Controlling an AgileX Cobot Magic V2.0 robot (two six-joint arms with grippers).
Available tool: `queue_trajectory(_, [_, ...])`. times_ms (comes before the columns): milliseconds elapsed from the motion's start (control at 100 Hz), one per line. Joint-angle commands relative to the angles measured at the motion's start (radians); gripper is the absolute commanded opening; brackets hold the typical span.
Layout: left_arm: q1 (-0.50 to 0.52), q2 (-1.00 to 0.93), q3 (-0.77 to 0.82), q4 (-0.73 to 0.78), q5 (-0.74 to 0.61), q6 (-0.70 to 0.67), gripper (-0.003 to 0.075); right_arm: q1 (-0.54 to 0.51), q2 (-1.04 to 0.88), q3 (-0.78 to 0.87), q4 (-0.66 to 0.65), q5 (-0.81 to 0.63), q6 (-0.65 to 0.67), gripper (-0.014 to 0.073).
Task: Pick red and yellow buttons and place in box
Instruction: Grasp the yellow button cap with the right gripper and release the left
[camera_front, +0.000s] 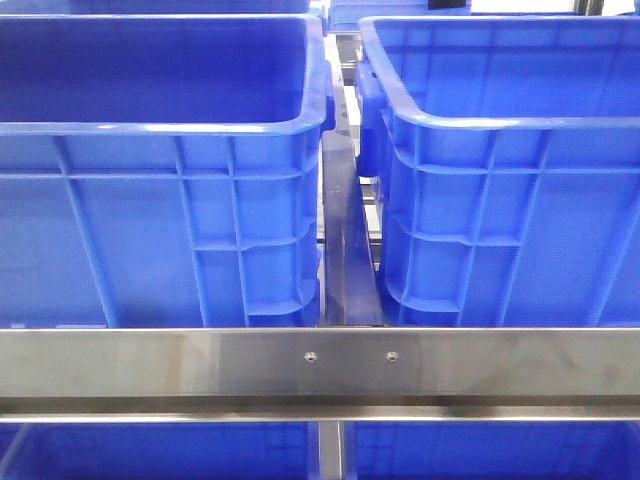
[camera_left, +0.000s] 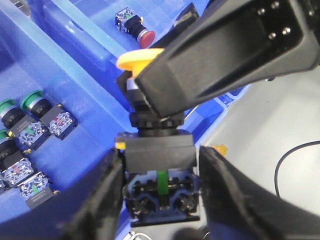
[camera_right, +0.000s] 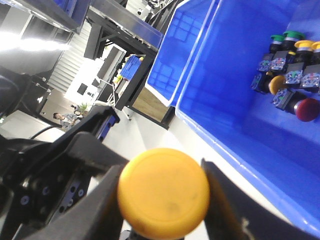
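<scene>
The yellow push button (camera_left: 150, 110) sat between both grippers at once, held above pale floor beside a blue crate (camera_left: 65, 70). The left gripper (camera_left: 162, 170) was closed on the button's square black contact block, one pad on each flat side. The right gripper (camera_right: 165, 195) bracketed the mushroom cap; its jaws hugged the cap's sides, but whether they actually pressed on it could not be told.

The piece looked rigid, hard plastic, light for either arm, and unlikely to deform. Its flat-sided block offered the surer hold; the domed cap appeared smooth and rounded, so a grip there would likely slip or let the piece twist.

Its long axis ran from the terminal end through the threaded collar to the cap, with the cap pointing away from the left wrist and toward the right wrist camera.

Elsewhere, a red-capped button (camera_left: 145, 35) lay in a neighbouring crate, and green-capped ones (camera_left: 35, 102) rested in the nearer bin. The front view showed only crate walls (camera_front: 160, 230) and a steel rail (camera_front: 320, 360).
</scene>
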Motion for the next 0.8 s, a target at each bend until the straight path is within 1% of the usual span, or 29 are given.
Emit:
queue_trajectory(0, [-0.009, -0.021, -0.03, -0.014, -0.053, -0.001, 0.044, -0.001, -0.028, -0.032, 0.141, 0.065, -0.005, 0.0146])
queue_trajectory(70, [-0.009, -0.021, -0.03, -0.014, -0.051, -0.001, 0.0484, -0.005, -0.028, -0.032, 0.14, 0.064, -0.005, 0.0146])
queue_trajectory(240, [-0.009, -0.025, -0.03, -0.012, -0.049, -0.001, 0.0484, -0.044, -0.028, -0.032, 0.14, 0.06, -0.009, 0.0146])
queue_trajectory(360, [-0.007, -0.034, -0.03, 0.014, -0.049, -0.013, 0.0484, -0.113, -0.03, -0.032, 0.14, 0.066, -0.017, 0.0146])
queue_trajectory(460, [-0.007, -0.047, -0.03, 0.089, -0.049, -0.086, 0.0483, -0.179, -0.036, -0.032, 0.138, 0.091, -0.022, 0.0146])
queue_trajectory(630, [-0.007, -0.08, -0.03, 0.259, -0.049, -0.228, 0.0484, -0.269, -0.053, -0.032, 0.118, 0.13, -0.022, 0.0146])
queue_trajectory(710, [0.017, -0.098, -0.03, 0.279, -0.047, -0.255, 0.0484, -0.295, -0.061, -0.032, 0.116, 0.139, -0.022, 0.0146])
queue_trajectory(790, [0.07, -0.117, -0.025, 0.279, -0.047, -0.263, 0.0484, -0.308, -0.068, -0.032, 0.115, 0.143, -0.022, 0.0146])
